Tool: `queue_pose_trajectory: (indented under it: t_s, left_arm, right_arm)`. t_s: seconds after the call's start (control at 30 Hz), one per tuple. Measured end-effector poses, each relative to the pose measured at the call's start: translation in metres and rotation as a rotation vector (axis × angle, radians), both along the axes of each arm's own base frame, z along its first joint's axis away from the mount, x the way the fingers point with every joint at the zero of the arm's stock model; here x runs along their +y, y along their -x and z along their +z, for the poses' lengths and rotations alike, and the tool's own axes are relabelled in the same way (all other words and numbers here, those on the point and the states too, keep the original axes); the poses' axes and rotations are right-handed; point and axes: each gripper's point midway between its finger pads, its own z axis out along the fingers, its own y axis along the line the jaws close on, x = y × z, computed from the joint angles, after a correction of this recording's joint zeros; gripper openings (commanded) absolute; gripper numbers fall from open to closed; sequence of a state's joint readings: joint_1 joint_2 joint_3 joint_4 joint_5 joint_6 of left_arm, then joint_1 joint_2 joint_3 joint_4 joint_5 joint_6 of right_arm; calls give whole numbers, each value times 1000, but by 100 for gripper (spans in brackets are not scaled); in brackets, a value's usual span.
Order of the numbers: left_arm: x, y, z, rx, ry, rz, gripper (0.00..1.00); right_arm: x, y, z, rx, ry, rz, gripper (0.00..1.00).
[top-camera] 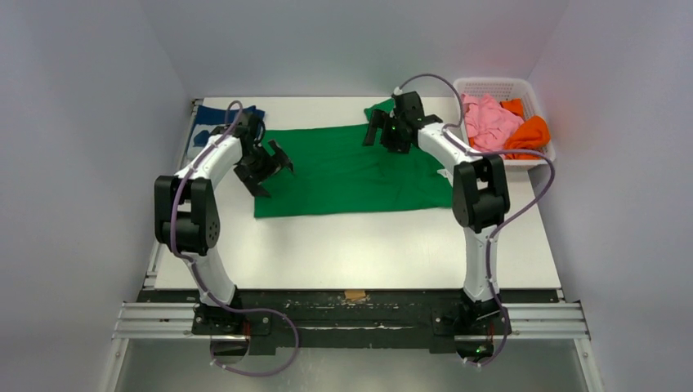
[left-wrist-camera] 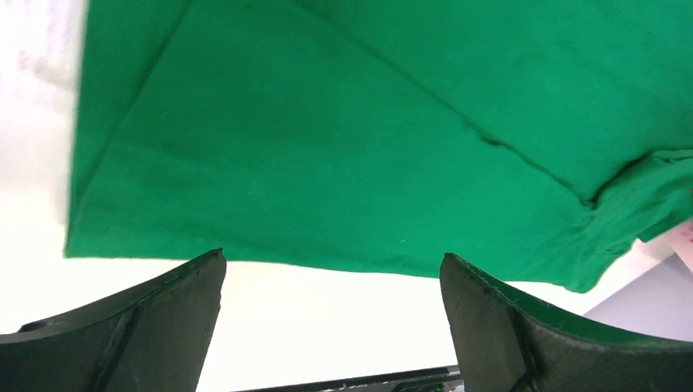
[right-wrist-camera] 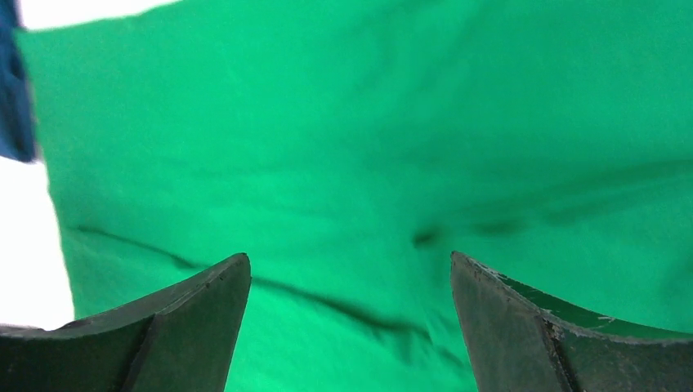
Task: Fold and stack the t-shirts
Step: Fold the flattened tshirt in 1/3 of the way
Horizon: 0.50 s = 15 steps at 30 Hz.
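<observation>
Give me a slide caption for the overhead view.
Open left gripper and open right gripper poised by the spread green t-shirt.

The green t-shirt (top-camera: 343, 171) lies spread flat across the far half of the table (top-camera: 343, 253), midway between its left and right edges, with a sleeve folded in and a few creases. A navy blue t-shirt (top-camera: 249, 109) sits folded at the far left corner. A pink t-shirt (top-camera: 490, 121) and an orange t-shirt (top-camera: 531, 135) lie crumpled together in the basket (top-camera: 490, 82) at the far right corner.
</observation>
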<state>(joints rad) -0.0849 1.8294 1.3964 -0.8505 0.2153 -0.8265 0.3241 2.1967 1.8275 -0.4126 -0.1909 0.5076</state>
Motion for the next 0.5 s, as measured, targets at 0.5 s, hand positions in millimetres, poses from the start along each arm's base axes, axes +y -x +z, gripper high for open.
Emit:
queue_pose_trajectory:
  t_s: [0.5]
  left_arm:
    - [-61,-31,-40,17,60,-127,100]
  right_arm:
    - [-108,87,-62,175,200,-194,91]
